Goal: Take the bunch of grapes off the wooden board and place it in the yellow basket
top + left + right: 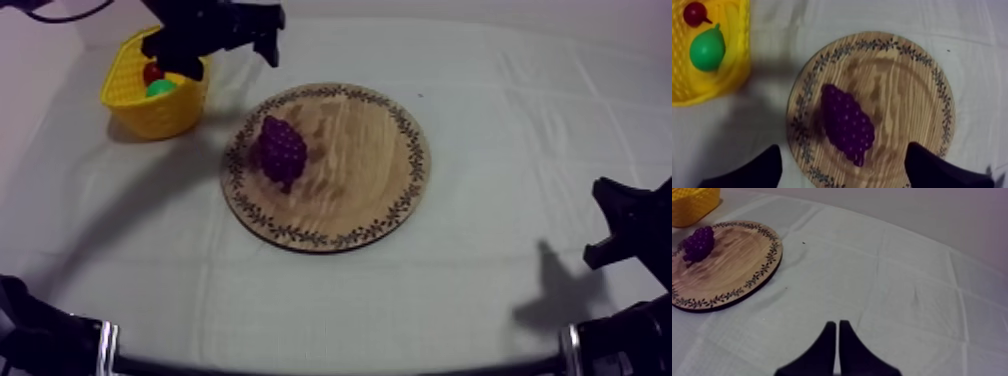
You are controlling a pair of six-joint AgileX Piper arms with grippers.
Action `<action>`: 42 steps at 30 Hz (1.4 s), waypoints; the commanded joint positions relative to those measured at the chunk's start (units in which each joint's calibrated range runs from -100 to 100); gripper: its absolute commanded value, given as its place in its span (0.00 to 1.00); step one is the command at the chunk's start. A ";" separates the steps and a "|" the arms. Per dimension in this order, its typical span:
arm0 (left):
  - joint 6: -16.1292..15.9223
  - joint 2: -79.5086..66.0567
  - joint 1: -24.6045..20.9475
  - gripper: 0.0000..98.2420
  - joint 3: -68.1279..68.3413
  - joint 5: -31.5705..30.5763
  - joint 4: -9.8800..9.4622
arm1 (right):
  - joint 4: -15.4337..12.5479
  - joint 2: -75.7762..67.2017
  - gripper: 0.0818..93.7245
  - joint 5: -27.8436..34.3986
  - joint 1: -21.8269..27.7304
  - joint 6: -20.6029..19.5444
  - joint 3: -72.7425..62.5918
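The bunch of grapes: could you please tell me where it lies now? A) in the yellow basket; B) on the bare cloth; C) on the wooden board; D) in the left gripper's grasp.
C: the bunch of grapes lies on the wooden board, apart from the yellow basket, with the left gripper open.

Readable text, labels, brands, numbers, signs: none. The only marking is on the wooden board (360, 170), whose rim carries a dark band of leaf-and-sprig ornament, a pattern without letters or figures.
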 commanded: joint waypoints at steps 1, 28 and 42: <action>0.36 0.92 0.05 0.97 0.06 0.29 0.40 | 0.01 -0.01 0.00 0.00 0.02 -0.01 -0.03; 4.53 29.55 0.54 0.97 -10.23 1.29 3.22 | 0.01 -0.01 0.00 0.00 0.02 -0.01 -0.03; 3.62 35.70 0.09 0.82 -15.17 2.44 4.84 | 0.01 -0.01 0.00 0.00 0.02 -0.01 -0.03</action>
